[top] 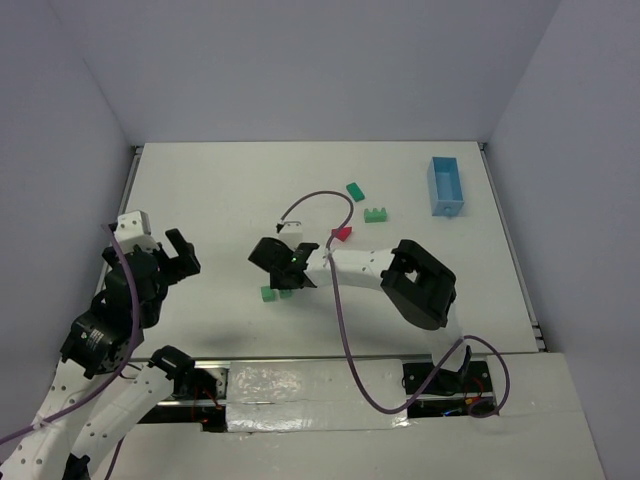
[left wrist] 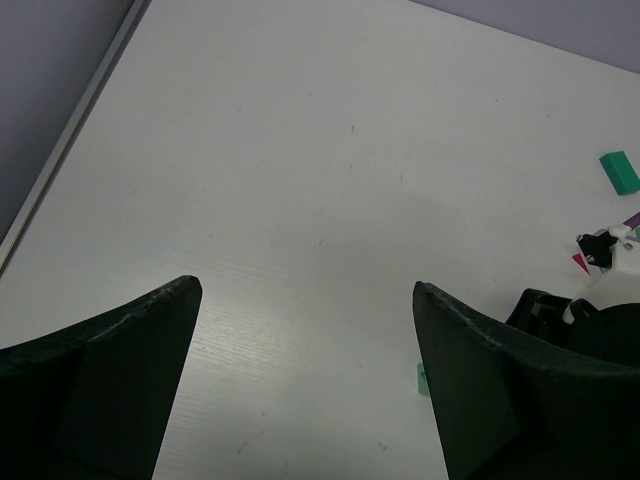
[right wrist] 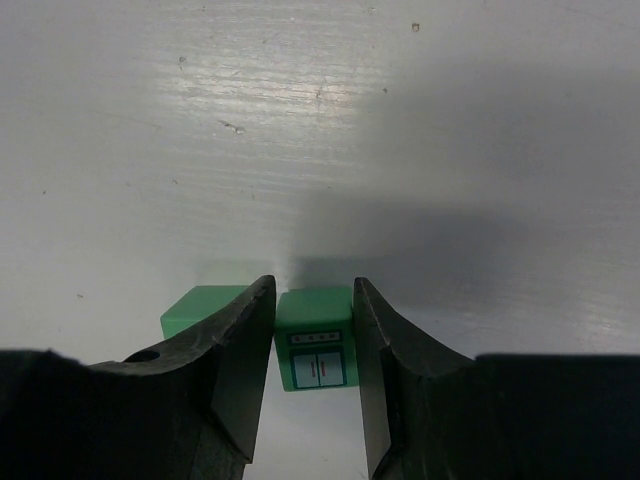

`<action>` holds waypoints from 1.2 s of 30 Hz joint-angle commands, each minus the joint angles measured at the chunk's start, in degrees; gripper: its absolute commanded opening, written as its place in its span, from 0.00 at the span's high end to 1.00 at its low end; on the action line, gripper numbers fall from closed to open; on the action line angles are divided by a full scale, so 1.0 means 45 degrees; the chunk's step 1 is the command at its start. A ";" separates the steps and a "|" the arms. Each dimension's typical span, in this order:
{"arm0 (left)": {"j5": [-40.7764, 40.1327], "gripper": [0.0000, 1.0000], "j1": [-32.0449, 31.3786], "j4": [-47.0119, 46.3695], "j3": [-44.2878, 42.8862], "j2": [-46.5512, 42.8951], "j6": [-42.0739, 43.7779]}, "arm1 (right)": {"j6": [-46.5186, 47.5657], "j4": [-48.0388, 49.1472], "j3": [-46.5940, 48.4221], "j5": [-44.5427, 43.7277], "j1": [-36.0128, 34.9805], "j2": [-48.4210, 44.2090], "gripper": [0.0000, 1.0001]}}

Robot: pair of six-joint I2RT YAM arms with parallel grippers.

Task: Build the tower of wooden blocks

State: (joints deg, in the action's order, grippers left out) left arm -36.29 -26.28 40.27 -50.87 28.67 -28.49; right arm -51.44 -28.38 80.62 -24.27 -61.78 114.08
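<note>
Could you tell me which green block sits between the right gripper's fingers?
The green block with the printed door, clamped in the right gripper; the plain green block beside it lies outside the jaws.

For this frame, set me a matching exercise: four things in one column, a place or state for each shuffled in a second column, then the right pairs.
Things:
1. left gripper
2. right gripper
3. red triangular piece
4. light blue box

Places or states:
A. at the far right of the table
B. closed on a green block printed with a door
C. open, above the table's left side
D. lying near the table's middle, by the purple cable

Pairs: 1-C, 2-B, 3-D, 4-A.
</note>
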 commanded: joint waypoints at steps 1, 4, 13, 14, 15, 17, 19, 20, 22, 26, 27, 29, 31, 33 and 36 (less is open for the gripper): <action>-0.0177 0.01 0.0040 -0.0395 -0.0023 -0.0140 0.0120 | -0.0405 -0.0022 0.0541 -0.0271 -0.0197 0.0215 0.57; -0.0177 0.01 0.0059 -0.0395 -0.0004 -0.0140 0.0120 | -0.0522 -0.0079 0.0561 -0.0270 -0.0275 0.0254 0.50; -0.0157 0.00 0.0059 -0.0395 -0.0023 -0.0179 0.0140 | -0.0737 -0.0236 0.0483 -0.0484 -0.0275 -0.0252 0.37; -0.0157 0.01 0.0040 -0.0414 -0.0004 -0.0179 0.0140 | -0.0775 -0.0255 0.0406 -0.0562 -0.0295 -0.0370 0.36; -0.0157 0.00 0.0059 -0.0414 -0.0004 -0.0179 0.0140 | -0.0815 -0.0236 0.0347 -0.0641 -0.0276 -0.0506 0.36; -0.0138 0.00 0.0059 -0.0414 0.0016 -0.0159 0.0140 | -0.0912 -0.0216 0.0191 -0.0854 -0.0275 -0.0936 0.35; -0.0099 0.01 0.0040 -0.0434 0.0016 -0.0140 0.0159 | -0.0971 -0.0100 -0.0141 -0.0993 -0.0314 -0.1444 0.29; -0.0118 0.00 0.0059 -0.0434 0.0016 -0.0140 0.0159 | -0.0932 0.0094 -0.0277 -0.1109 -0.0353 -0.1619 0.24; -0.0118 0.01 0.0040 -0.0434 0.0016 -0.0140 0.0159 | -0.0739 0.0348 -0.0590 -0.1169 -0.0490 -0.1972 0.00; -0.0118 0.01 0.0040 -0.0434 -0.0004 -0.0101 0.0140 | 0.0412 0.1344 -0.0533 0.0116 -0.0607 -0.1740 0.00; -0.0118 0.01 0.0059 -0.0434 -0.0004 -0.0120 0.0140 | 0.0590 0.1346 -0.0359 0.0507 -0.0646 -0.1410 0.00; -0.0138 0.00 0.0059 -0.0414 -0.0004 -0.0120 0.0140 | 0.0553 0.0532 0.0458 0.0278 -0.0899 -0.0979 0.00; -0.0119 0.01 0.0059 -0.0414 0.0016 -0.0101 0.0140 | 0.0610 -0.0096 0.1124 0.0140 -0.0958 -0.0179 0.00; -0.0119 0.00 0.0059 -0.0414 -0.0004 -0.0120 0.0140 | 0.0397 -0.1170 0.2082 -0.0171 -0.1094 0.0445 0.00; -0.0118 0.01 0.0040 -0.0414 0.0016 -0.0101 0.0140 | -0.0128 -0.2421 0.2903 -0.0951 -0.1173 0.0916 0.00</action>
State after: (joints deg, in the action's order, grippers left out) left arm -36.27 -26.28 40.27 -50.87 28.62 -28.49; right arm -50.13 -31.73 89.38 -24.27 -66.28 116.71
